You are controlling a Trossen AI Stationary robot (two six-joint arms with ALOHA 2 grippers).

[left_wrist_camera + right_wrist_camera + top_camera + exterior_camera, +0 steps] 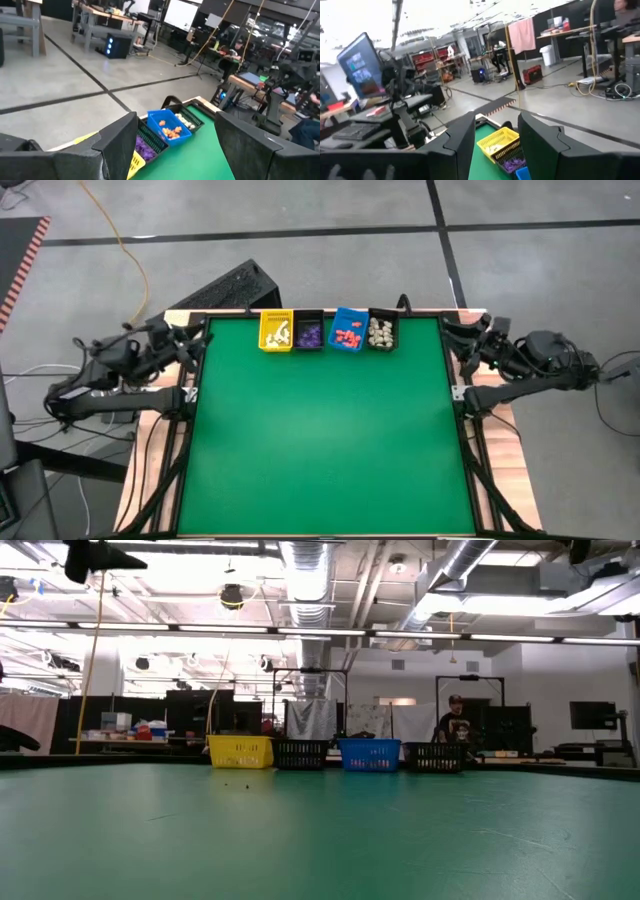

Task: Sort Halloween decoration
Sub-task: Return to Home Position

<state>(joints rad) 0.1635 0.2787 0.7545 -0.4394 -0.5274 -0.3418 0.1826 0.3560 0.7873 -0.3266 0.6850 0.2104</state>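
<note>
The Halloween decoration lies sorted in four bins in a row along the table's far edge. White pieces [281, 332] are in the yellow bin [270, 330], and purple ones [311, 334] in a black bin. Orange-red ones [347, 335] fill the blue bin [350, 320], and cream ones [380, 333] a second black bin. My left gripper [196, 340] is drawn back at the table's far left corner. It is open and empty, and its fingers [117, 145] frame the bins from afar. My right gripper [452, 338] waits at the far right corner, also open and empty [497, 145].
The green table top [320, 440] stretches from the bins to the near edge. A dark box [235, 285] sits on the floor behind the yellow bin. A person [455, 722] stands in the room far beyond the table.
</note>
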